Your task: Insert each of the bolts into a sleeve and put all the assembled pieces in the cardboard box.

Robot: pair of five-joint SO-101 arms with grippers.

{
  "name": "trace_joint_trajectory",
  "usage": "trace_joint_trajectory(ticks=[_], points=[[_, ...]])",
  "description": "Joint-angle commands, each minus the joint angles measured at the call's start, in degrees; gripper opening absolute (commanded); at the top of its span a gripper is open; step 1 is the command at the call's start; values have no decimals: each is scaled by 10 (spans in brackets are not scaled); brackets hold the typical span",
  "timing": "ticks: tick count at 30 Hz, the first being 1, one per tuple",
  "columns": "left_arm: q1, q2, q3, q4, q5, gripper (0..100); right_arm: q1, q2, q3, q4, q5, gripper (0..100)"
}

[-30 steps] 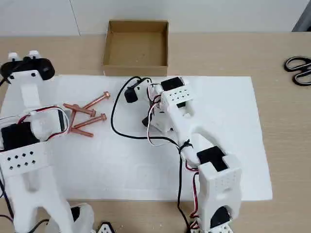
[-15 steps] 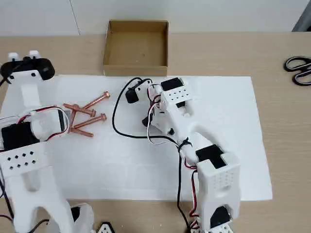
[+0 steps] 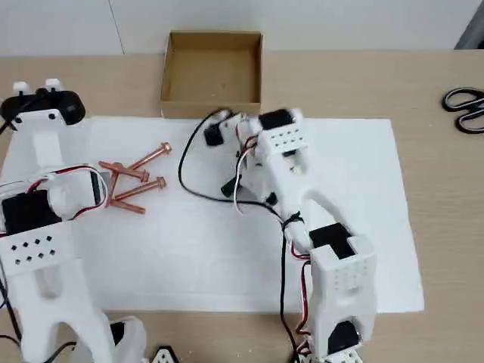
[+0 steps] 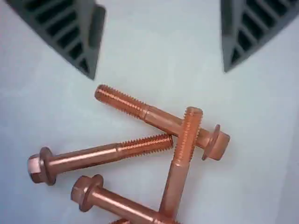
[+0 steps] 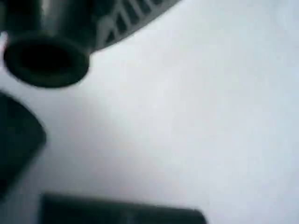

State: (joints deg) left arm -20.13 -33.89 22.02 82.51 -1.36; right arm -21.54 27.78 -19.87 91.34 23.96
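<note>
Several copper bolts (image 4: 154, 154) lie crossed in a loose heap on the white sheet (image 3: 189, 257), at its left side (image 3: 134, 180). My left gripper (image 4: 159, 67) hangs open just above them, its dark ribbed fingers (image 4: 70, 32) spread to either side. The open cardboard box (image 3: 168, 76) stands beyond the sheet's far edge. My right arm (image 3: 276, 151) stretches toward the box's near wall. In the right wrist view, my right gripper (image 5: 56, 79) is shut on a black hollow sleeve (image 5: 46, 60), held above the sheet.
Scissors (image 3: 465, 110) lie at the far right on the wooden table. Black and white cables (image 3: 193, 189) trail from the right arm across the sheet's middle. A dark shape (image 5: 121, 212) that I cannot identify borders the right wrist view.
My right arm has moved away from me toward the cardboard box, carrying the sleeve. The left arm and the bolts have stayed put.
</note>
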Motion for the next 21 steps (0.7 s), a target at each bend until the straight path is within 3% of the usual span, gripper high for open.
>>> trace_joint_trajectory(ticks=[1, 11, 21], points=[[-3, 0, -4, 0, 4, 170, 15, -7, -82, 54, -31, 43], [-2, 1, -4, 0, 4, 170, 83, 24, -91, 58, -139, 46], [-2, 2, -4, 0, 4, 170, 109, 144, -93, 58, -147, 46]])
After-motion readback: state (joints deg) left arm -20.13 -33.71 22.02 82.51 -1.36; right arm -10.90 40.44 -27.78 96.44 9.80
